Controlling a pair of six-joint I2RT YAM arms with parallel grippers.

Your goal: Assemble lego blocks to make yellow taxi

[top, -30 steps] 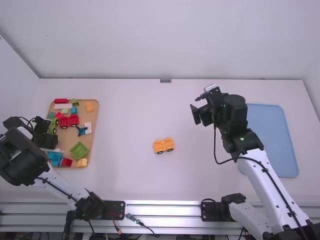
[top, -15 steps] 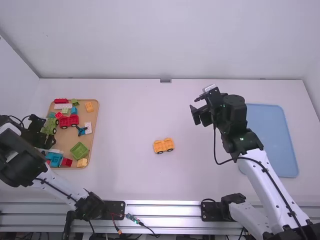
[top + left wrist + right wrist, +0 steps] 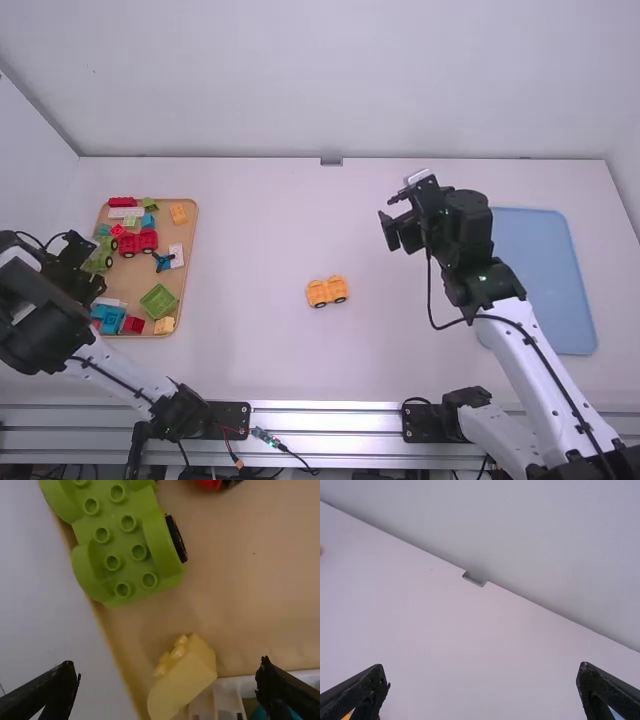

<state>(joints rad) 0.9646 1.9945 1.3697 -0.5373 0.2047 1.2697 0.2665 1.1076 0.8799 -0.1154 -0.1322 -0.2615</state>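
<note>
Holds fingers wide apart at the left gripper (image 3: 97, 268), above a yellow block (image 3: 187, 680) in the tray (image 3: 192, 228), frame left; likewise apart at the right gripper (image 3: 387, 223), right of centre. Has the orange-yellow wheeled piece (image 3: 327, 291) near mid-frame.

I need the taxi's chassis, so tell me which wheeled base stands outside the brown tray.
The yellow-orange wheeled base, on the white table; the red wheeled base and green wheeled base are in the brown tray.
</note>
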